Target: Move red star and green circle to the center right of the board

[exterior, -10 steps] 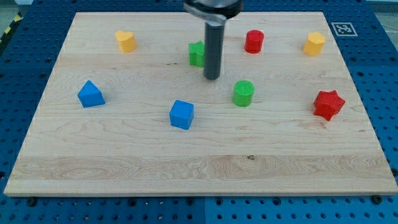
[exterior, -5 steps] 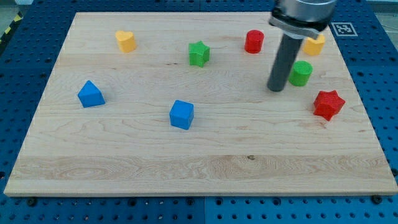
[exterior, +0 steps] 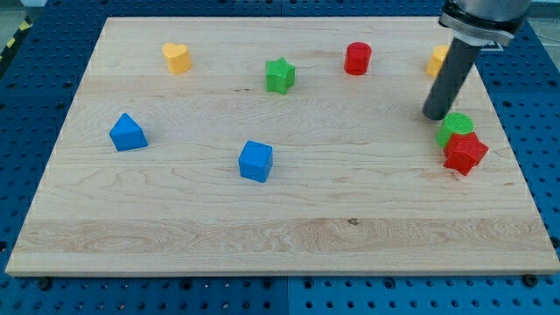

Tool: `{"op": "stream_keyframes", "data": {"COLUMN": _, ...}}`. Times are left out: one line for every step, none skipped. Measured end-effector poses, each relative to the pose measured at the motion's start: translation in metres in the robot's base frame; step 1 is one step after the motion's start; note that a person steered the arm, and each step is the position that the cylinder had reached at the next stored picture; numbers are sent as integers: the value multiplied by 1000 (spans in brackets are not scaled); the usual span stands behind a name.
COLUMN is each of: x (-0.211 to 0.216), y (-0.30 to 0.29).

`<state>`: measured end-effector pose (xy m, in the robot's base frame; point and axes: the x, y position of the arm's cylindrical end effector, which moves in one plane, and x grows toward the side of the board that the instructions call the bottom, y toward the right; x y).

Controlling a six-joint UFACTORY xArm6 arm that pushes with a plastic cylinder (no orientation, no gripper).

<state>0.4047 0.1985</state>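
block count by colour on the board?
Red: 2, the red star and the red cylinder
Green: 2, the green circle and the green star
Blue: 2, the blue cube and the blue block
Yellow: 2, the yellow heart and a yellow block partly behind the rod
Total: 8

We are seeing the green circle (exterior: 456, 127) sitting right against the red star (exterior: 465, 152) (touching it) by the board's right edge.
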Motion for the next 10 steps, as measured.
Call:
{"op": "stream_keyframes", "data": {"x": 5, "y": -32}}
{"op": "stream_keyframes", "data": {"x": 39, "y": -36}}
{"op": "stream_keyframes", "data": {"x": 65, "y": -26}}
{"op": "stream_keyframes", "data": {"x": 80, "y": -10}}
{"op": "stream_keyframes", "data": {"x": 83, "y": 6}}
{"op": "stream_keyframes", "data": {"x": 83, "y": 12}}
{"op": "stream_keyframes", "data": {"x": 69, "y": -9}}
{"op": "stream_keyframes", "data": {"x": 43, "y": -16}}
{"op": "stream_keyframes", "data": {"x": 27, "y": -14}}
{"op": "stream_keyframes", "data": {"x": 22, "y": -6}}
